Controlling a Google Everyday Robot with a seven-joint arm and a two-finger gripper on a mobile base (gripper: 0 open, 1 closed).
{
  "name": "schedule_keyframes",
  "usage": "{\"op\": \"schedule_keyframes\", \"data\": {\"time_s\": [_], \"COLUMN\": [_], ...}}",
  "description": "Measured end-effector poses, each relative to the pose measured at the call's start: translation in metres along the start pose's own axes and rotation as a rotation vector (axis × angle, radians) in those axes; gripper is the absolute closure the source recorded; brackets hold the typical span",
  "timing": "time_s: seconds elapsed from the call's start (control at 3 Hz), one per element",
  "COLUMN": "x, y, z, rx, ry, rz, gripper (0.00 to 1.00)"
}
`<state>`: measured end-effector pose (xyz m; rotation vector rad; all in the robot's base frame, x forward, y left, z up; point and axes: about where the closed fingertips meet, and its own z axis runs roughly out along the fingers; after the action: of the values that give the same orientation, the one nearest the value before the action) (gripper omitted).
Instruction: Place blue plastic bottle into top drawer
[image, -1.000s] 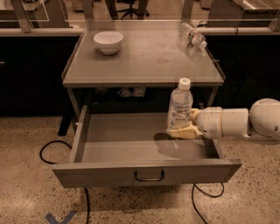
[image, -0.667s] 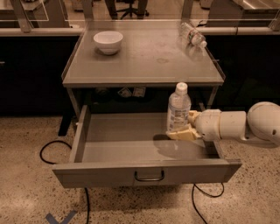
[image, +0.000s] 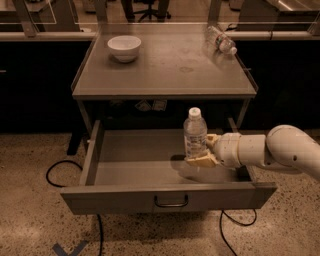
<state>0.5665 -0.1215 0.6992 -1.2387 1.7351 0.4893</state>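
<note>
Placement into the open drawer (image: 170, 199). The gripper (image: 199, 159) reaches in from the drawer's right side. Its fingers are clamped on the lower body of the bottle (image: 195, 132), which stands upright over the right half of the drawer floor (whether the base touches it cannot be told). The low, sideways grip presumably lets the bottle be set down without tipping. Above the drawer, the table (image: 165, 75) bears a bowl (image: 124, 47) and a small bottle (image: 220, 40).

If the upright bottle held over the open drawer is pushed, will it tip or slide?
Probably tips easily: the bottle is tall and narrow, held low by the end effector over the drawer. Its clear plastic likely flexes when squeezed. On its side it would probably roll.
</note>
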Motion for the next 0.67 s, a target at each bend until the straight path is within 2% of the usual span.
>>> {"op": "schedule_keyframes", "data": {"time_s": [0.33,0.67], "x": [0.002,0.027], "y": [-0.006,-0.009], "z": [0.011,0.037], "rx": [-0.036,-0.074], "ry": [0.057,0.137], "rz": [-0.016,-0.019], "gripper": [1.0,1.0]}}
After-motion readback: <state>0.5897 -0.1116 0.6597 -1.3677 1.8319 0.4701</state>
